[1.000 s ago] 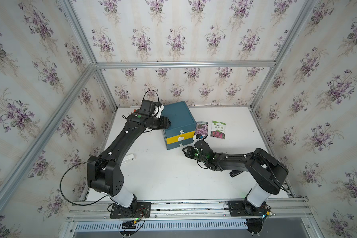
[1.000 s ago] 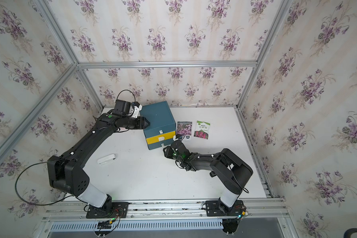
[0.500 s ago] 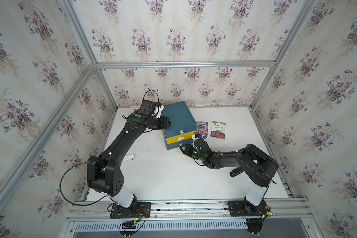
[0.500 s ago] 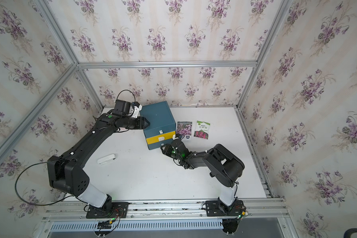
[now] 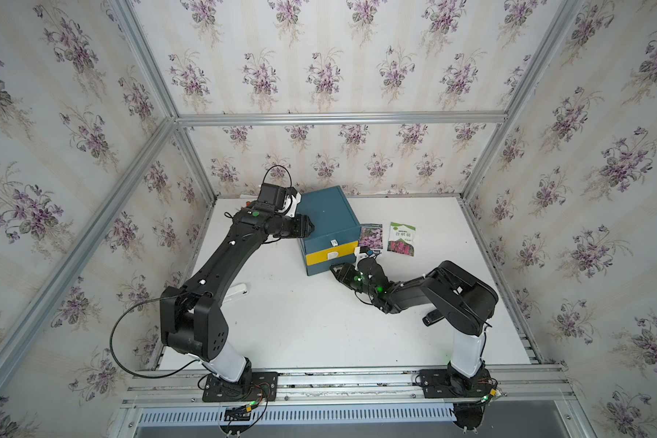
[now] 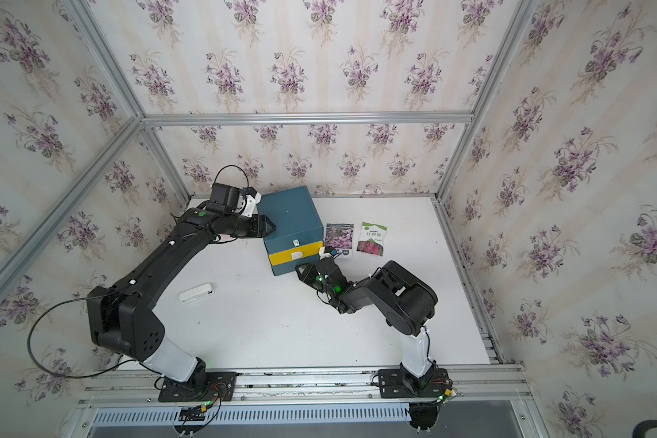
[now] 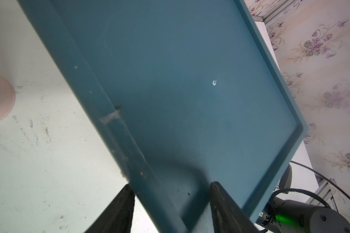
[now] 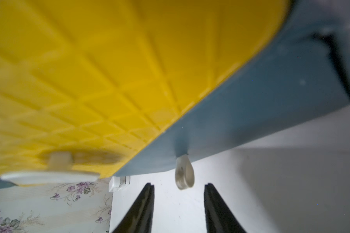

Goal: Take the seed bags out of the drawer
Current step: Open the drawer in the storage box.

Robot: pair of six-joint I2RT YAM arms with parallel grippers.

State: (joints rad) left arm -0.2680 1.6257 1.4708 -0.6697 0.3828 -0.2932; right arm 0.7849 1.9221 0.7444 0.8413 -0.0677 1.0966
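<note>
Between part-open jaws of the left gripper (image 7: pixel 170 187): teal cabinet (image 5: pixel 329 216), straddled at its top edge, likely against sliding. Ahead of the right gripper (image 8: pixel 179 184), half-spread and empty: bottom drawer (image 8: pixel 261 96), shut. Beyond that gripper, parked clear: pink-purple seed bag (image 5: pixel 371 237) beside white-green seed bag (image 5: pixel 402 239); third unseen. Nearest its tips: white pull loop (image 8: pixel 184 173), lined up for pinching.

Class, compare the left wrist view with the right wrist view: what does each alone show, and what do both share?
Only the left wrist view: the teal plastic drawer cabinet's broad rimmed panel, its edge between the left gripper's black fingers. Only the right wrist view: the yellow gridded drawer front, a white loop tab sticking out from the cabinet, and the open right gripper. Both share the cabinet's teal plastic, the white table and floral wallpaper.
</note>
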